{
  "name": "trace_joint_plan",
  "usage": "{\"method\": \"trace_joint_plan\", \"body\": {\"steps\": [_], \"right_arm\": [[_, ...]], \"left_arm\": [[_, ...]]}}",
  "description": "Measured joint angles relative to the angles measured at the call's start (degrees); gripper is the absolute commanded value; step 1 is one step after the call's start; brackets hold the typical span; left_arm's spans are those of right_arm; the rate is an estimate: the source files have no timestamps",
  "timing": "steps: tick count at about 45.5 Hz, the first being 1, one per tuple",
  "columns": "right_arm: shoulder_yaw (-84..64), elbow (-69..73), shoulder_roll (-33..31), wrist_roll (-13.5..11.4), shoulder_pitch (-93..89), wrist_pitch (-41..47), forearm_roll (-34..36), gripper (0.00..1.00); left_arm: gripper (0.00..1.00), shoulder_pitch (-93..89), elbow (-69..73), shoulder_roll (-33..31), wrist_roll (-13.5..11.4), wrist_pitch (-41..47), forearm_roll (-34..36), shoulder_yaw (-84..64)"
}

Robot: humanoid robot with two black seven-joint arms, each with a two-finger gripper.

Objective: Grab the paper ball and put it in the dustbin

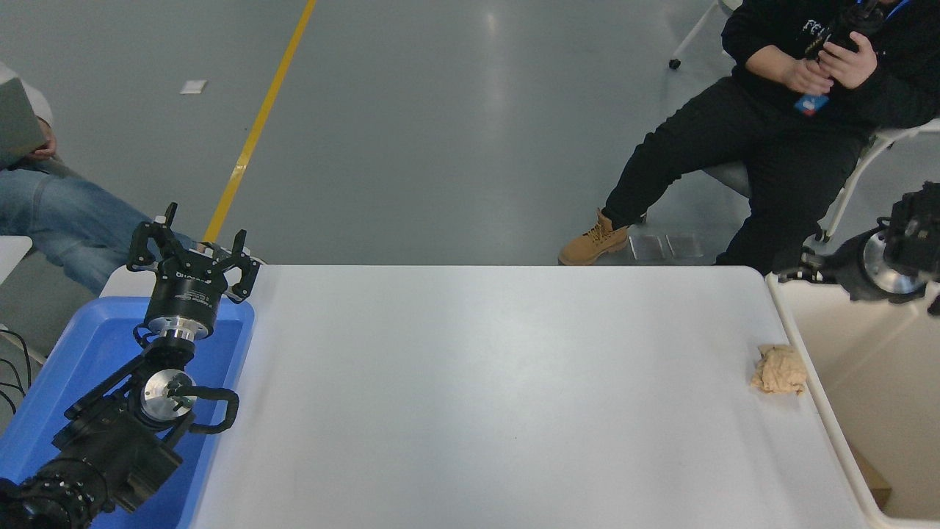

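The small tan-beige wad of crumpled paper, the paper ball (780,369), lies on the white table (477,397) close to its right edge, just beside the left rim of the large cream-beige rectangular plastic tub, the dustbin (815,400). Whether the ball touches that rim cannot be told. Nothing holds it.

The right gripper (797,268) sits at the far right, over the far left corner of the dustbin and well apart from the paper ball on its far side. The silver wrist flange and the dark fingers of the gripper show; its fingers are apart.

The left gripper (192,253) is parked at the left above a shallow bright blue plastic tray (62,367), pointing away from the camera, its fingers spread apart and holding nothing.

The table surface between the two arms is bare white. Beyond the far right edge a person in black clothing (771,139) sits on a chair, one tan boot (595,242) near the table's far edge, both hands around a dark object. At the far left a second person in blue jeans (51,213) is partly visible. A yellow floor line (257,125) crosses the grey floor.
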Motion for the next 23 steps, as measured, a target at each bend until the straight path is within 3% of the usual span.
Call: {"method": "trace_joint_plan", "body": {"steps": [23], "right_arm": [[15.1,-14.9,0.6,0.0,-22.2,-12.2,5.3,1.0]], "left_arm": [[0.99,0.0,0.0,0.0,0.0,0.0,0.0,0.0]]}}
